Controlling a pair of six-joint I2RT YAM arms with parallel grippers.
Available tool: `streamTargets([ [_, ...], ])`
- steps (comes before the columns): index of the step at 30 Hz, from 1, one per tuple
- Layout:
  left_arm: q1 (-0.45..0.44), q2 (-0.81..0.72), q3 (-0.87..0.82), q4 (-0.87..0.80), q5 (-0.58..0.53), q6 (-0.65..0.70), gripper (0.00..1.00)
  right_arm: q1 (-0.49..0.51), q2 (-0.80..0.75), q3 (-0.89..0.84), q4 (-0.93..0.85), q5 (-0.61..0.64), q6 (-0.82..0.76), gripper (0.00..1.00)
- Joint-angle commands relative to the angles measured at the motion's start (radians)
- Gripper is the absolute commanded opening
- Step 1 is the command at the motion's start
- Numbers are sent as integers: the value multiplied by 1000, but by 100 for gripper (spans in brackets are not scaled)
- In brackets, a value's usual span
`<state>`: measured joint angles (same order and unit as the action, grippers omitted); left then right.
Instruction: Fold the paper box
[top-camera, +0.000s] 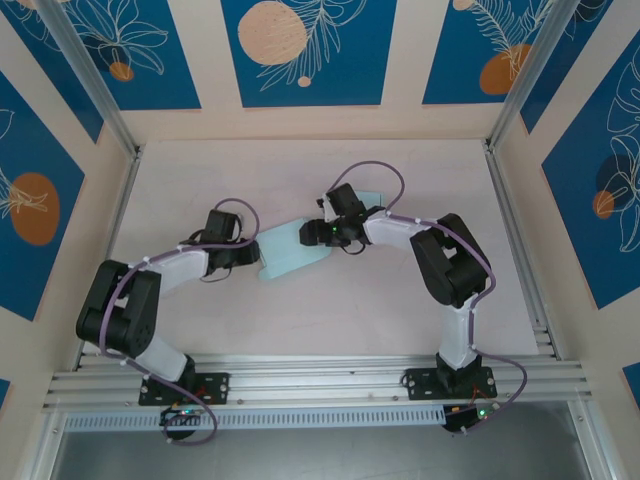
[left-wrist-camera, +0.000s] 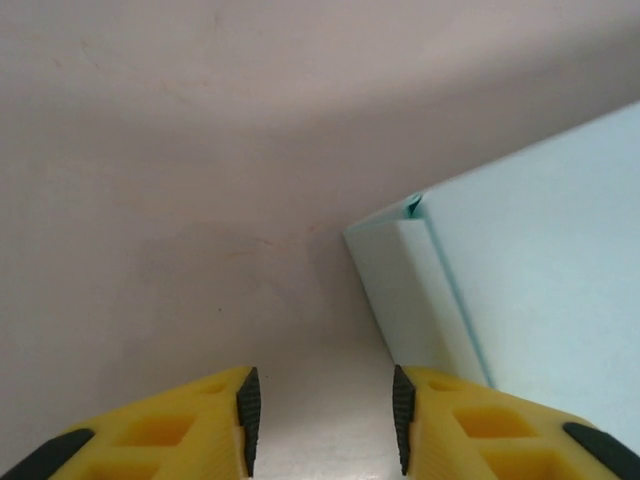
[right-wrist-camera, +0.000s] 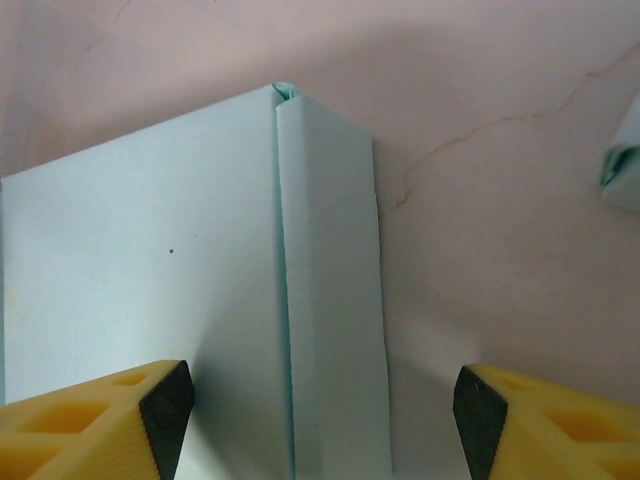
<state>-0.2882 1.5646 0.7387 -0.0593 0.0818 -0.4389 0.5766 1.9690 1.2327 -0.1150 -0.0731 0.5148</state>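
1. Left fingers (left-wrist-camera: 180, 430): open, nothing between them; a corner of the pale blue paper box (left-wrist-camera: 540, 270) lies just ahead, to the right.
2. Right fingers (right-wrist-camera: 90, 420): wide open above the box's folded flap.
3. Box lies mid pale pink worktop (top-camera: 400, 300), partly covered by the right wrist.
4. Pale blue paper piece (right-wrist-camera: 622, 165): cut off at the frame edge.

I can read no text, label, brand or number anywhere. The paper box (right-wrist-camera: 140, 300) just in front of the right end effector (right-wrist-camera: 322, 410) has plain faces. The wall panels (top-camera: 300, 50) beyond it carry only drawings.
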Motion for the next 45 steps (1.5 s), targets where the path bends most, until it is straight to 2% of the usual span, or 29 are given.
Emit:
streamTargets([
  [1,40,27,-28,50,75,-30,34,10,-18,-40,35,-42,54,72],
  [4,77,40,-49,70,107,-48,27,11,-34,-76,78,-54,91,72],
  [12,150,48,-91,129,202,-89,24,13,-20,-112,164,-100,179,72],
  [15,157,-5,-108,147,222,-121,29,12,-14,-116,172,-96,188,72],
  [19,157,-111,-107,99,177,-131,47,12,-10,-111,171,-97,185,72],
  [22,157,-185,-118,108,165,-151,54,12,-5,-111,174,-105,189,73],
  [25,155,-199,-113,130,205,-158,55,11,-4,-110,185,-114,198,73],
  [34,155,-64,-76,194,340,-155,55,14,14,-108,213,-144,226,73],
  [37,154,-38,-70,213,389,-154,60,14,21,-109,218,-149,233,73],
  [45,154,2,-62,197,392,-127,64,16,41,-112,238,-160,252,73],
])
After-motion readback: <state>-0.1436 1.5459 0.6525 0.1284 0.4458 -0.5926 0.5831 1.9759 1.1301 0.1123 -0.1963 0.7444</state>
